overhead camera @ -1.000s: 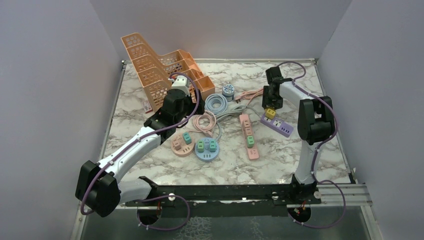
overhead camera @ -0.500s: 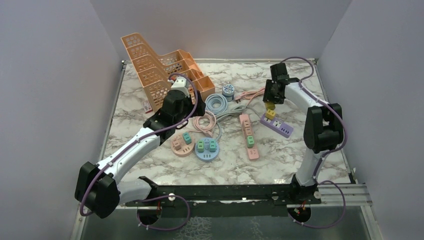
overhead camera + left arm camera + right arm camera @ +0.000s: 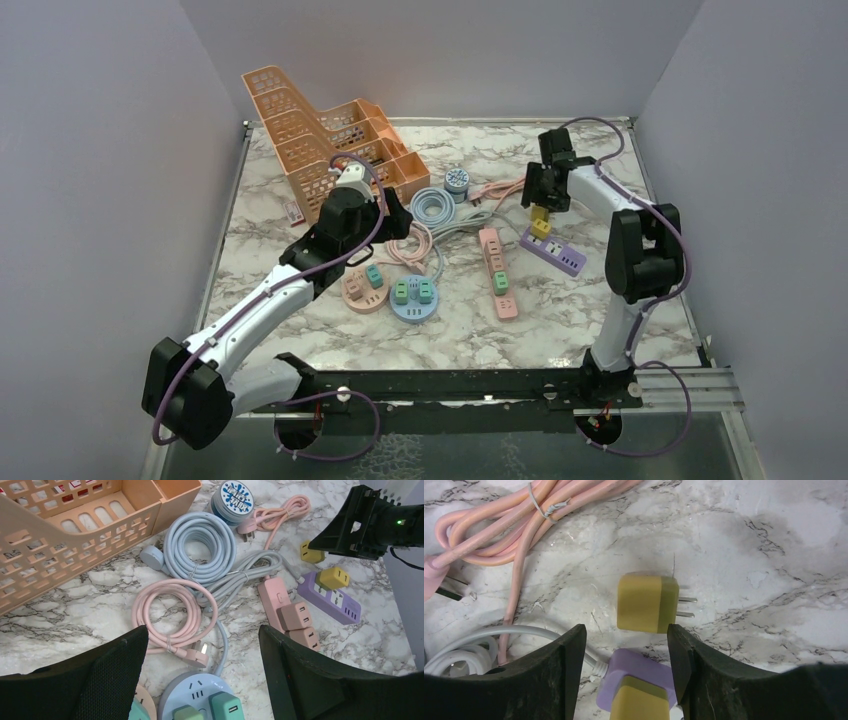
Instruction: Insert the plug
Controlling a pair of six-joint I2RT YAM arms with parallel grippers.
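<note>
Top view first: the right gripper point(image 3: 541, 203) hangs over the table's 2 o'clock area, right above a yellow plug point(image 3: 541, 228) that's stuck upright in the 10 o'clock end of the purple power strip point(image 3: 560, 254). The left gripper point(image 3: 398, 216) floats near the middle, at 5 o'clock of the orange basket point(image 3: 318, 140).

Left wrist cam: its claw point(image 3: 202, 645) is spread wide with nothing in it, over the pink coiled cable point(image 3: 175, 611). The purple power strip point(image 3: 336, 599) is out at 3 o'clock with the plug point(image 3: 334, 577) seated in it. A loose yellow plug point(image 3: 311, 553) lies at that one's 11 o'clock.

Right wrist cam: claw point(image 3: 625, 640) is released, fingers point(image 3: 556, 680) clear of everything. The seated plug point(image 3: 640, 706) is at 6 o'clock on the strip point(image 3: 636, 672). The loose plug point(image 3: 648, 603) lies flat on the marble at 12, prongs pointing to 3.
</note>
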